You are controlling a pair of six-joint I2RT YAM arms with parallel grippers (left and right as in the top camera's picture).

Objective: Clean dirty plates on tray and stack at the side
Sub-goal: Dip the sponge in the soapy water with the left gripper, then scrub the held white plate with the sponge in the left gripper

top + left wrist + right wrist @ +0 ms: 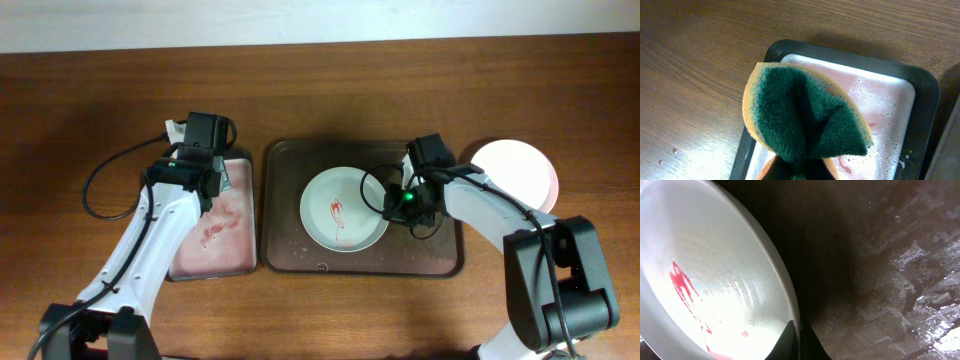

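On the wooden table (100, 80), the tray (285, 255) holds one red-smeared plate (330, 225) — the right gripper (395, 205) clamped on its right rim. The left gripper (210, 180) pinches a sponge (805, 115) over the black tray (927, 85) of pink suds.

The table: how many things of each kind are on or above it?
Round white plates: 2 (red-smeared plate, plain plate at the right)
Rectangular trays: 2 (dark brown tray, smaller black tray)
Green-and-yellow sponge: 1
Total: 5
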